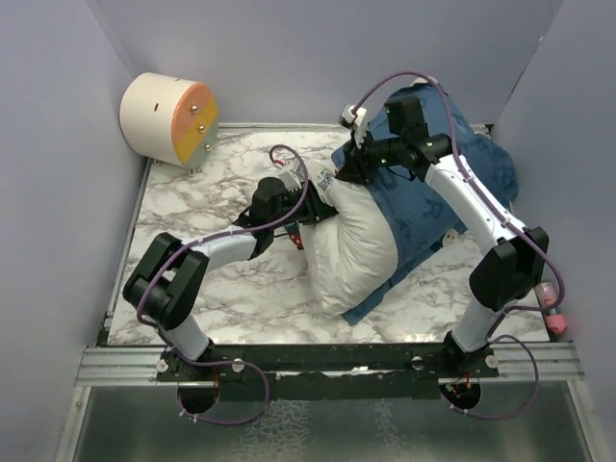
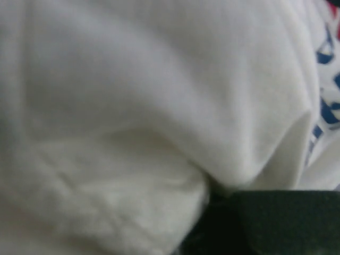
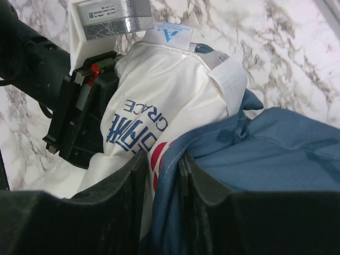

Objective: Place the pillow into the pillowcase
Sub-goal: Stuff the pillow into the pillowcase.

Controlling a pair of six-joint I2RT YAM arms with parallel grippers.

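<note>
Item: pillow [image 1: 356, 252], white, plump, soft and creased, with blue printed lettering and a small label near one edge. Lies mid-table on the marble-patterned table [image 1: 192, 212]; its far end sits inside the pillowcase [image 1: 433, 207], its near end bulges out bare.

Item: pillowcase, blue woven fabric, limp and rumpled, stitched hem, spread to the right of the pillow.

Progress, as judged: roughly half in; the exposed near end has yet to be covered and the hem drawn over it.

Right gripper [image 3: 164, 175]: black fingers nearly together, pinching the blue hem beside the lettering.

Left gripper [image 1: 306, 214]: pressed against the pillow's left side; whether it grips cannot be told.
</note>
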